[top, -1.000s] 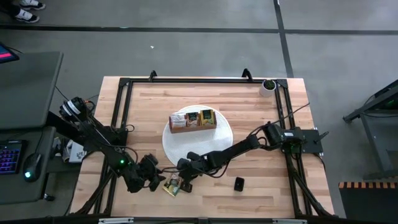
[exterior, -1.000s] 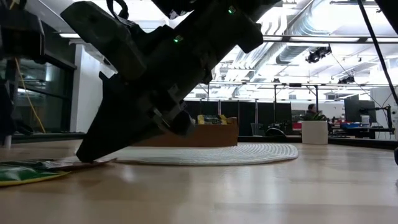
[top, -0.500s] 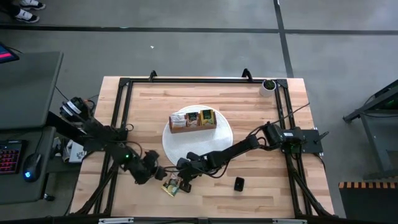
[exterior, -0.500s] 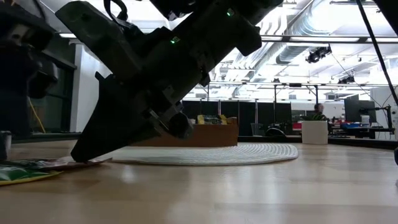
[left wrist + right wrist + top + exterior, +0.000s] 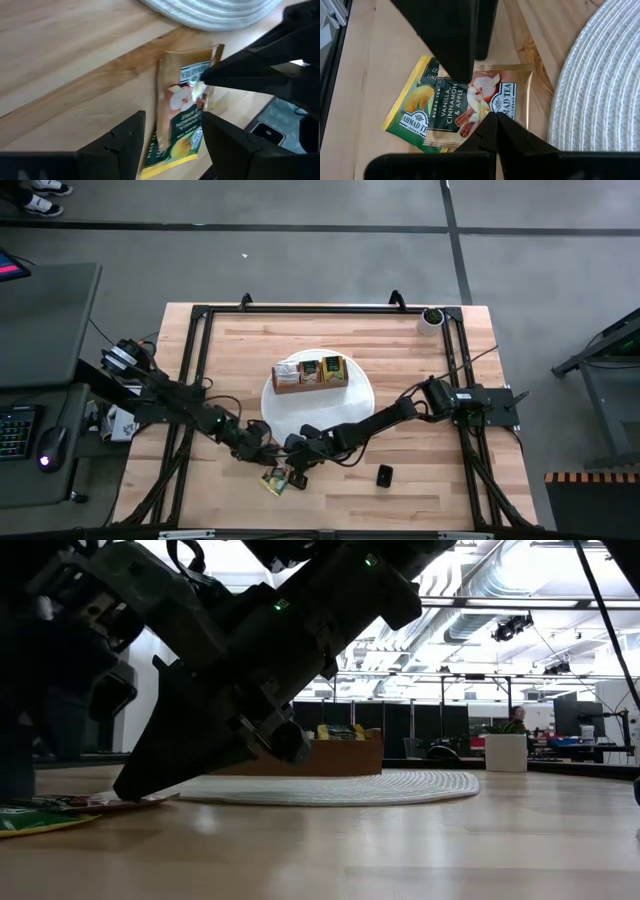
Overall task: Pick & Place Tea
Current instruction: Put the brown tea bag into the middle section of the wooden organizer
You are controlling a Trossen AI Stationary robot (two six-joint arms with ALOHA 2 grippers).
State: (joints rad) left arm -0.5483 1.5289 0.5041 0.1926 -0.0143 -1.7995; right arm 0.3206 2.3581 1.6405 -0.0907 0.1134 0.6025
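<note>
Two tea packets (image 5: 465,107) lie overlapped flat on the counter (image 5: 420,495), just off the near-left edge of the round white mat (image 5: 335,415). Green packet (image 5: 412,117) at the bottom, a tan vanilla, cinnamon-and-apple one (image 5: 451,116) on top nearest the mat. Neither lifted.

Right end effector (image 5: 492,131): jaws fully closed, nothing between them, tip pressing down on the vanilla packet. In the low view its dark body (image 5: 215,720) leans steeply with the tip at counter level on the packets' edge (image 5: 60,810).

Left end effector (image 5: 172,137): jaws apart at moderate width, empty, low over the same stack from the opposite side; the packets sit in the gap between its fingers (image 5: 122,142). In the high view it is (image 5: 255,442) just left of the right one (image 5: 297,465), close together; cannot tell if they touch.

More tea sits upright in the wooden box (image 5: 311,375) on the mat's far part: white packets in the left compartment, dark and yellow ones further right. Box also visible in the low view (image 5: 335,753) behind the mat (image 5: 340,787).

Small black object (image 5: 384,475) on the counter right of the stack, well apart. White cup with a plant (image 5: 431,318) at the far-right corner.
</note>
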